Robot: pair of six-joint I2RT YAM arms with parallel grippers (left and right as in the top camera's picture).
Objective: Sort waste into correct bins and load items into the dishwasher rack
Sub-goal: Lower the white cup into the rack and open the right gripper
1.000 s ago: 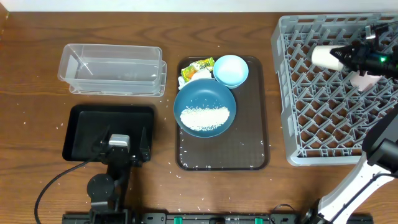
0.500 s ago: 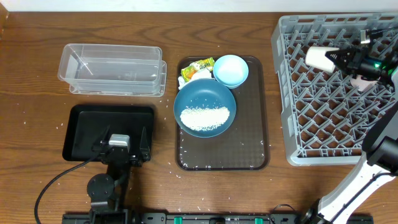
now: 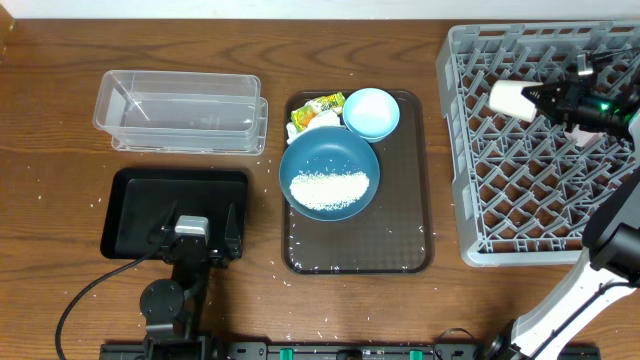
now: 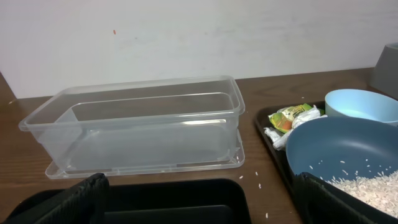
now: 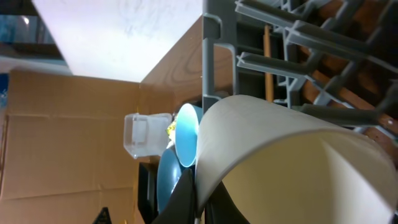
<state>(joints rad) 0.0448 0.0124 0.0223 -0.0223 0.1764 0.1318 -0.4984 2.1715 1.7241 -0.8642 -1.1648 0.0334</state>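
Note:
My right gripper hovers over the back of the grey dishwasher rack, shut on the rim of the cream-white cup. The right wrist view shows that cup filling the frame, its wall pinched between my right gripper's dark fingers. A pink cup partly shows in the rack under the arm. The dark-blue dish holds a heap of rice. Behind the dish are the light-blue bowl and the yellow-green wrapper. My left gripper stands open above the black tray. The clear tub is empty.
The dish, bowl and wrapper rest on a brown serving tray in the middle of the table. Loose rice grains lie scattered on the wood around the trays. A cardboard box shows beyond the table in the right wrist view.
My right gripper has carried the cream-white cup a little to the left and towards the front over the rack. The left arm has not moved.

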